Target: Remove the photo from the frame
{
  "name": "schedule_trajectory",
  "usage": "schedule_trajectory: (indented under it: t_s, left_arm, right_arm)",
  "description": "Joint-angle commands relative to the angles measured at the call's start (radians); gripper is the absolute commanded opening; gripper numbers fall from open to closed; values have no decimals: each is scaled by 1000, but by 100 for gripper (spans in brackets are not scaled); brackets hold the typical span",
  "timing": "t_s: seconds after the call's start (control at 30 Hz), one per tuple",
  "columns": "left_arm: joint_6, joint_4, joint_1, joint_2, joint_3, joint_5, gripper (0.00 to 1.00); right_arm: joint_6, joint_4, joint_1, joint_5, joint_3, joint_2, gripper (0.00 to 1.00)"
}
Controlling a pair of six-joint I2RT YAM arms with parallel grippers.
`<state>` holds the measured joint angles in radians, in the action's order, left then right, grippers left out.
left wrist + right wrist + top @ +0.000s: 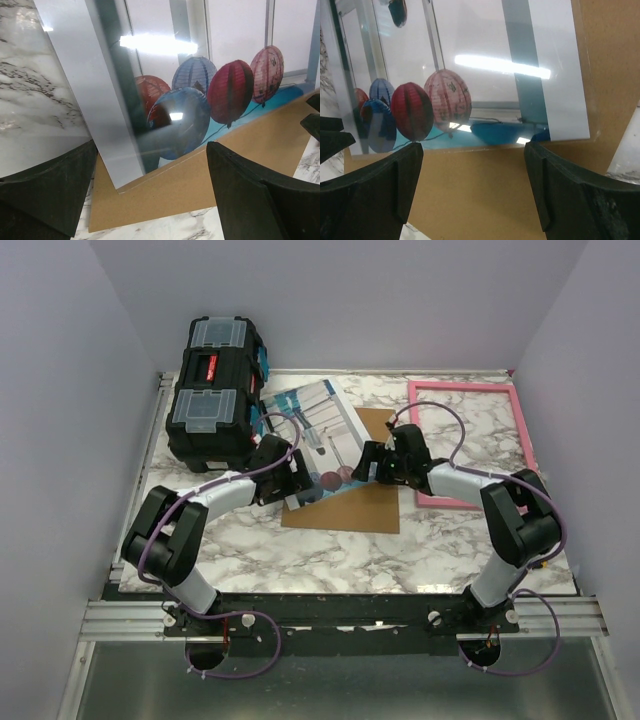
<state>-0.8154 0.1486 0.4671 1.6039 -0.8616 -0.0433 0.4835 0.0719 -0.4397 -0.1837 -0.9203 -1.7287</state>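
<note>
The photo (312,430) lies face up at the table's middle, with pale blue-white structures and red and blue balls at its near end. It rests on a plain brown backing board (350,505). The pink frame (462,387) lies apart at the right, with bare marble showing through it. My left gripper (298,485) is open at the photo's near left corner. My right gripper (368,468) is open at its near right edge. In the left wrist view, the photo (200,90) and board (200,185) lie past my left gripper (151,152), nothing between the fingers. The right wrist view shows the same: photo (470,65), board (480,185), my right gripper (472,150).
A black toolbox (213,390) stands at the back left, touching the photo's far corner. The marble table (300,555) is walled in by lilac panels on three sides. Both arms reach in from the near edge towards the middle.
</note>
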Motion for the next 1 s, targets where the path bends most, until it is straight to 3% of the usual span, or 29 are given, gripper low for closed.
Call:
schedule_trajectory:
  t_s: [0.0,0.13,0.23,0.37,0.47,0.63,0.73,0.97]
  left_arm:
    - [-21,-56,31,1,29,-101,92]
    - [-33,-28,60,8,2,-72,92]
    - [-52,-42,57,-76,55,1,93]
    - [-48,56,54,-177,43,137,94]
    - [-18,60,41,-215,28,140,96]
    - [28,108,-6,-112,-95,68,98]
    - [63,205,-12,-16,-233,142,98]
    - [68,259,-9,125,-369,228,98]
  right_arm:
    - [-13,-50,-6,55,-8,55,92]
    - [-82,-70,-6,130,-100,28,96]
    - [-148,-132,-7,228,-209,-37,96]
    - [-220,-240,-6,363,-382,-160,96]
    - [-251,-236,1,338,-442,-229,98]
    - [-249,-197,1,264,-505,-292,100]
    - [-230,-219,1,261,-537,-317,100]
    - [-234,-186,7,291,-515,-330,100]
